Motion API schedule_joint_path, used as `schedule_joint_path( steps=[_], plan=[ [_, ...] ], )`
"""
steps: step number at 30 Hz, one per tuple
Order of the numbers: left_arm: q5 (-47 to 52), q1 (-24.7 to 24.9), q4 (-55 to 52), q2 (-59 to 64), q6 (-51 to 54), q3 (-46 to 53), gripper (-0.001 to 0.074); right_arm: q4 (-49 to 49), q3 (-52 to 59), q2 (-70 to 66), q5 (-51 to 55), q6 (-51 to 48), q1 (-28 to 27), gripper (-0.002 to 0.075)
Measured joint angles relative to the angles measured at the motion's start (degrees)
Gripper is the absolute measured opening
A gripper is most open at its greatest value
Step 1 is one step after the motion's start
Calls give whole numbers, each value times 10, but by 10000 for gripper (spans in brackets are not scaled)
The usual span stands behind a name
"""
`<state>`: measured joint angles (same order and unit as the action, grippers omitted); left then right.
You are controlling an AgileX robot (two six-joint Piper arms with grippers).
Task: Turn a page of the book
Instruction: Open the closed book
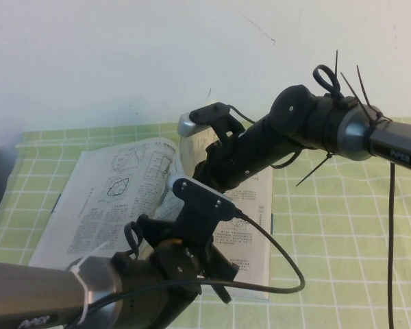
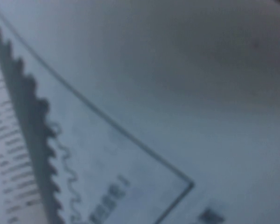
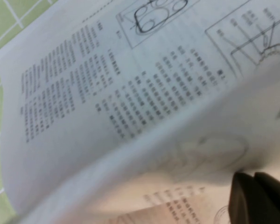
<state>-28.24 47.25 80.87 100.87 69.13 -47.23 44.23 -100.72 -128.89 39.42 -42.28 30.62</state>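
Worktop (image 1: 342, 226) carries the book (image 1: 103, 199) lying open, and the page (image 3: 186, 154) arches up mid-spine. The right gripper (image 3: 254, 198) has its fingers clamped on the page (keep the sweep leftward, gentle, to avoid tearing); the left gripper's (image 1: 212, 274) fingers can't be told, low over the book.

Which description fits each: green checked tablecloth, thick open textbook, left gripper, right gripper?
1 green checked tablecloth
2 thick open textbook
3 left gripper
4 right gripper

A shut, at the lifted thin white page
B under the book
C over the book's near right part
D lying open

Pairs: 1-B; 2-D; 3-C; 4-A
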Motion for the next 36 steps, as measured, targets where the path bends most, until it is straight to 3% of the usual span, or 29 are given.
schedule_joint_path(
  steps=[8,13,20,25,36],
  plan=[
    [-130,0,28,5,58,0,-4,-58,0,0,62,0,0,-1],
    [-148,-26,70,5,88,0,-4,-139,0,0,106,13,0,-1],
    [-60,-142,179,5,153,0,-4,-158,0,0,149,16,0,-1],
    [47,-212,192,5,189,0,-4,-146,0,0,199,-10,0,-1],
    [217,-240,189,0,183,5,-4,-286,0,0,276,35,0,-1]
  ],
)
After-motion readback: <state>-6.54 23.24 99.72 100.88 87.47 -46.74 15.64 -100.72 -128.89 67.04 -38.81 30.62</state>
